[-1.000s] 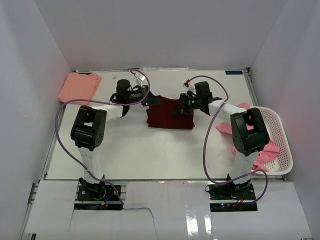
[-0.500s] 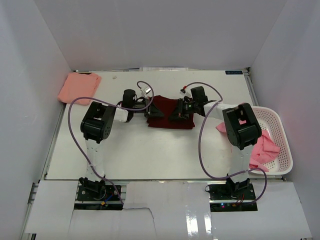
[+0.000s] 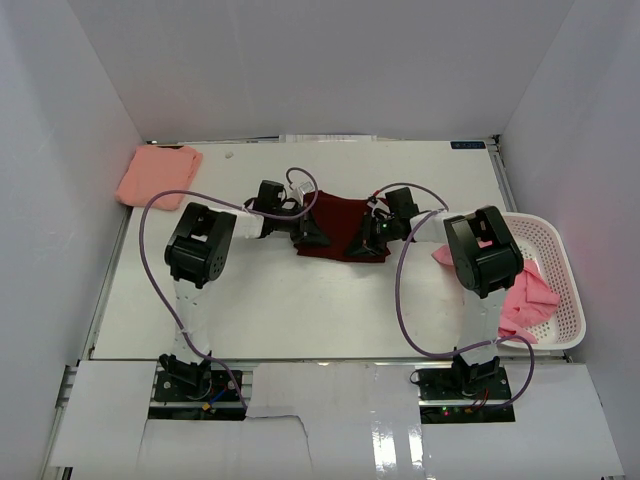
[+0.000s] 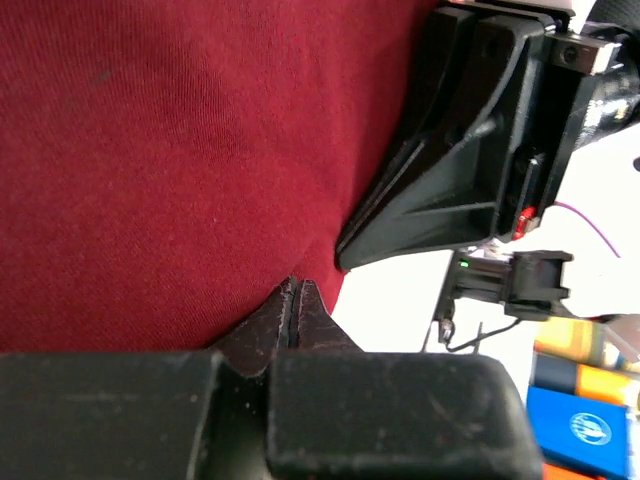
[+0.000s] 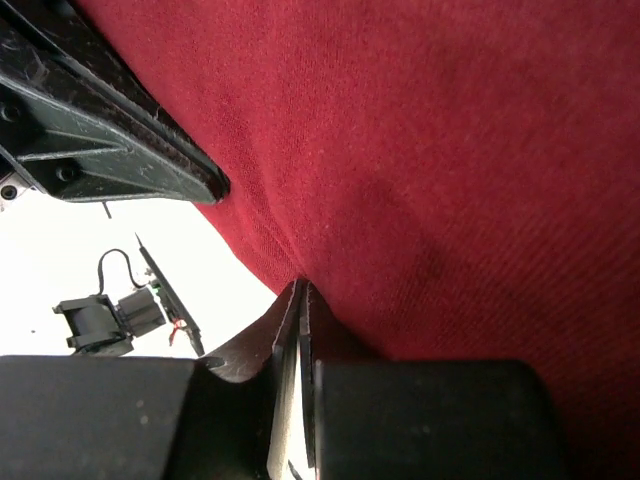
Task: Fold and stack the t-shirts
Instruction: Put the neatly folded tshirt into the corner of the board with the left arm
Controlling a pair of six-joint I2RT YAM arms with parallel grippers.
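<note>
A dark maroon t-shirt (image 3: 340,218) lies mid-table, partly doubled over. My left gripper (image 3: 311,233) is shut on it at the middle of its near edge, and my right gripper (image 3: 368,240) is shut on it close beside. In the left wrist view the shut gripper (image 4: 292,292) pinches the maroon cloth (image 4: 170,160), with the right gripper's body (image 4: 470,150) close by. The right wrist view shows the shut gripper (image 5: 302,292) biting the cloth (image 5: 440,150). A folded salmon t-shirt (image 3: 158,175) rests at the far left. Brighter pink t-shirts (image 3: 525,295) lie in the basket.
A white mesh basket (image 3: 563,290) stands at the right table edge behind the right arm, with a pink sleeve (image 3: 446,255) hanging out over its left rim. Purple cables loop from both arms. White walls close in on three sides.
Both grippers have come toward the near edge, dragging the maroon shirt's far edge over the rest of it. The arms' elbows swung inward.
</note>
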